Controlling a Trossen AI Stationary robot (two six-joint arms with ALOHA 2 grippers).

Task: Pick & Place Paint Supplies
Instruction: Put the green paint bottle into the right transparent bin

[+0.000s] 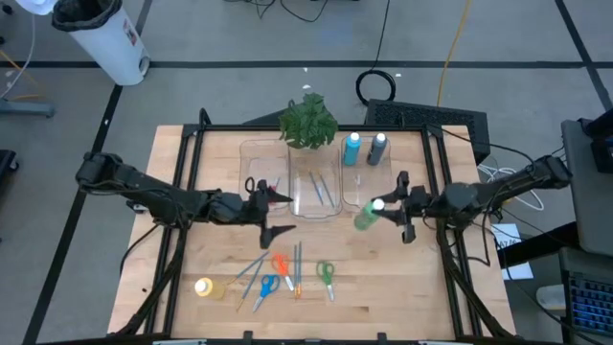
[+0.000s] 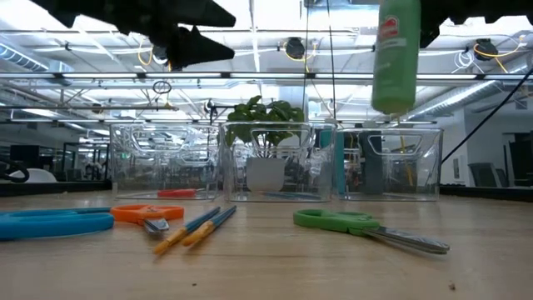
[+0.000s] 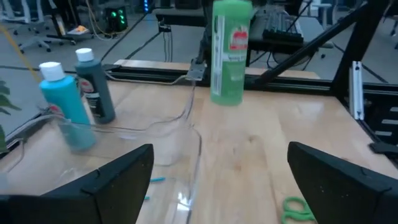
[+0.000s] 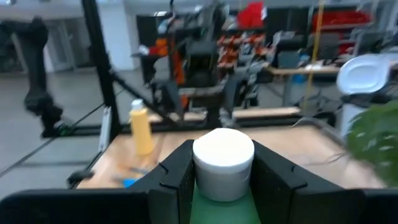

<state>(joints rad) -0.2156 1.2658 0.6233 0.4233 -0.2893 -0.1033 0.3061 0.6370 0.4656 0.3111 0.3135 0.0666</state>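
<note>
My right gripper point(image 1: 393, 206) is shut on a green paint bottle point(image 1: 367, 218) with a white cap, held in the air at the near edge of the right clear bin point(image 1: 351, 196). A light blue bottle point(image 3: 63, 104) and a dark bottle point(image 3: 94, 85) stand upright in that bin. My left gripper point(image 1: 285, 213) hovers open over the near wall of the left bin, touching nothing. On the near table lie a yellow bottle point(image 1: 204, 287), orange point(image 1: 280, 264), blue point(image 1: 266, 285) and green scissors point(image 1: 326, 273), and several brushes point(image 1: 297, 266). My right gripper pinches the green bottle between its two fingers point(image 4: 177, 171) at the top, on either side of the white cap point(image 4: 222, 158). The fingers come level from the table's right side. The bottle point(image 2: 396, 58) hangs upright below them, lifted clear above the bin's rim.
Three clear bins stand in a row across the middle: the left bin point(image 1: 251, 151) holds red scissors point(image 1: 255, 185), the middle bin point(image 1: 305, 209) holds brushes. A leafy plant point(image 1: 308, 123) stands behind the middle bin. Black frame rails run along both table sides.
</note>
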